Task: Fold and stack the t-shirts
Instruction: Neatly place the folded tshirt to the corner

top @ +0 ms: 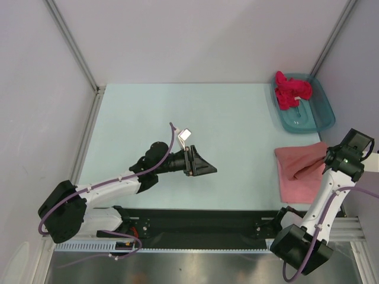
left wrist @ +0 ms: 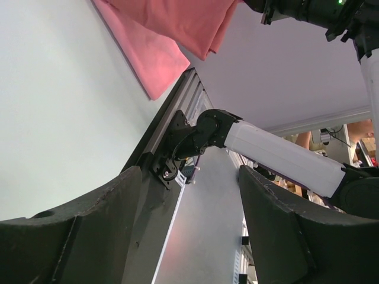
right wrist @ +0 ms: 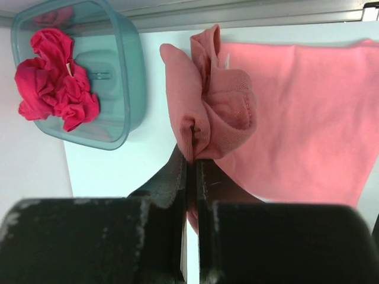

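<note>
Right jaws: pressed all but together, pinching a bunched fold of the salmon-coral t-shirt (right wrist: 308, 118). My right gripper (right wrist: 190, 168) has that fold lifted off the rest of the cloth. The cloth hangs rolled over my fingertips (right wrist: 172, 177).

Shirt position: the remainder lies flat at the right edge of the desk (top: 177, 118), toward the near corner. One side runs along the near edge. Its outline is roughly rectangular, so I judge it partly folded, with this lifted flap being the fold in hand.

The flat part looks paler than the held part. I cannot tell whether that is lighting or a second, lighter shirt underneath.

Magenta t-shirt (right wrist: 53, 83): crumpled in a heap inside the teal tub (right wrist: 127, 71) at the far right corner, well apart from the salmon one. No folding has begun on it.

Left jaws: standing wide apart, nothing between them. My left gripper (top: 207, 168) is raised over the middle of the desk, pointing toward the right side, well clear of all cloth.

Progress, my estimate: early to middle.
- One shirt is mid-fold.
- One is untouched in the tub.
- No stack of finished shirts is visible.
- Remaining: lay this flap over and flatten it, fetch the magenta shirt, fold it, then stack.
</note>
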`<state>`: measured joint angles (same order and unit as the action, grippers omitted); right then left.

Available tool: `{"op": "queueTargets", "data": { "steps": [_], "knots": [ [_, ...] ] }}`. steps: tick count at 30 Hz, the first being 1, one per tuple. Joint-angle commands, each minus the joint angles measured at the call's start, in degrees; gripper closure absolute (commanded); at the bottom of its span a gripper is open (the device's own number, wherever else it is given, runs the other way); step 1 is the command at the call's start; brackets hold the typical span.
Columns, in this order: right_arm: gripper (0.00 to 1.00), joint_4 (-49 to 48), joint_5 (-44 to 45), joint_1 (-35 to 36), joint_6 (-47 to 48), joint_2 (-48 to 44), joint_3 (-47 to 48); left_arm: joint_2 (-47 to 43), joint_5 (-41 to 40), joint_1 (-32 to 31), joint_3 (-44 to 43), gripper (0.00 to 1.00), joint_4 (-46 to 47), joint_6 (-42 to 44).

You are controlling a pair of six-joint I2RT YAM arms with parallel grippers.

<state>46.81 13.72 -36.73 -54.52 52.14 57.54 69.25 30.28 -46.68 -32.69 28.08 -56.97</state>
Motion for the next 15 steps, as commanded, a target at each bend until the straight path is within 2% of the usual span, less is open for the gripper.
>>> {"op": "queueTargets", "data": {
  "steps": [1, 15],
  "knots": [
    [1.00, -1.3, -2.6, -1.5, 2.7, -1.3, -0.8, -0.1, 1.0, 0.4, 0.2, 0.28, 3.0, -0.7],
    [1.00, 0.0, -10.3, -10.7, 11.3, -5.5, -6.3, -0.9, 1.6, 0.4, 2.5, 0.28, 4.3, -1.6]
  ]
}}
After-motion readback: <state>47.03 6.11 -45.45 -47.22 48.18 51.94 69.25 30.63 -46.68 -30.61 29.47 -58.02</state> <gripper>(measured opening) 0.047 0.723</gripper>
